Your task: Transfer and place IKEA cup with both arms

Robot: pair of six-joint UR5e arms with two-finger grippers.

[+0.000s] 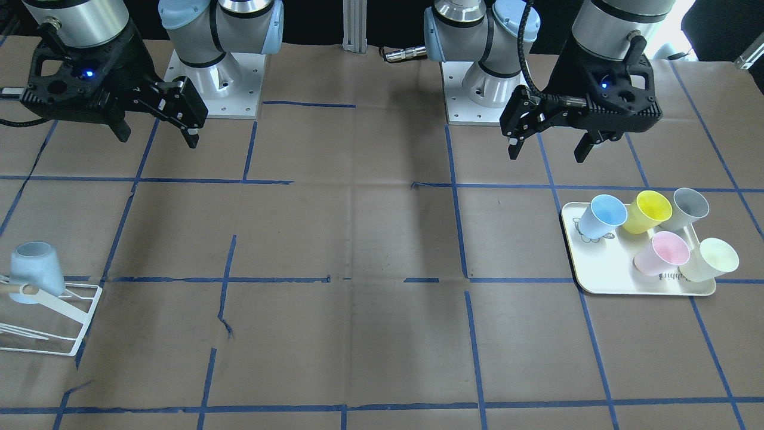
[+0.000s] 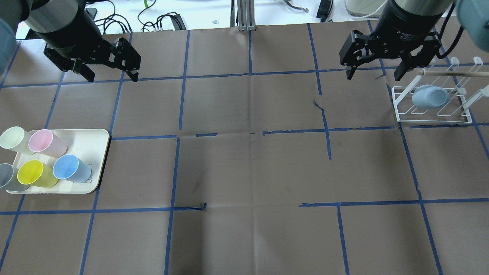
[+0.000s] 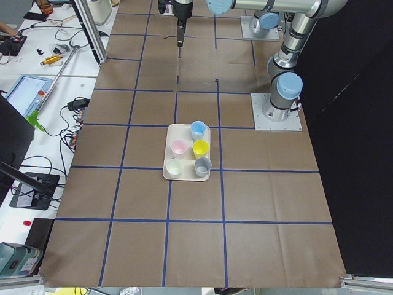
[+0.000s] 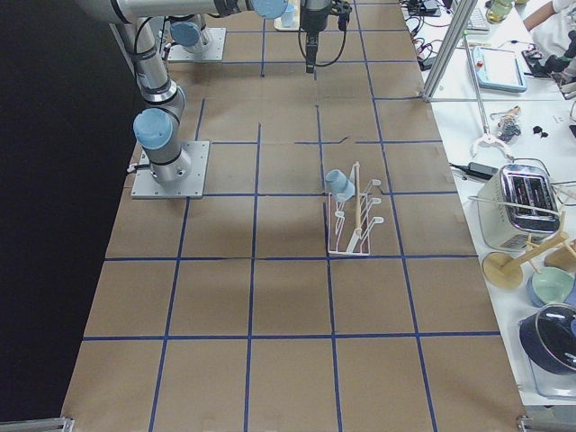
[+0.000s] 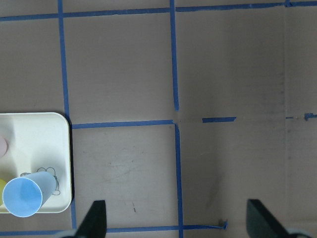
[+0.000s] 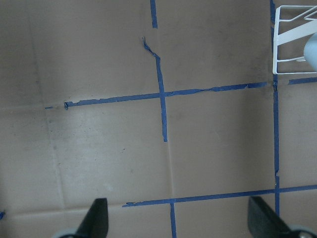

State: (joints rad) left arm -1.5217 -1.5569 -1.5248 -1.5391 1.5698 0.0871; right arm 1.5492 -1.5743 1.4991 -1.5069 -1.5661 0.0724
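One pale blue IKEA cup (image 2: 70, 169) stands upright on a cream tray (image 2: 91, 147) at the table's left; it also shows in the front view (image 1: 601, 216) and the left wrist view (image 5: 27, 193). A second near-identical blue cup (image 2: 429, 96) sits mouth-down on a white wire rack (image 2: 397, 110) at the right, also in the front view (image 1: 37, 267). My left gripper (image 2: 110, 74) is open and empty, high above the table behind the tray. My right gripper (image 2: 376, 74) is open and empty, just left of the rack.
The tray also holds a yellow cup (image 2: 32, 172), a pink cup (image 2: 46, 142), a grey cup (image 2: 7, 176) and a pale green cup (image 2: 13, 139). Brown paper with blue tape lines covers the table. Both arm bases (image 1: 215, 77) stand at the robot's edge.
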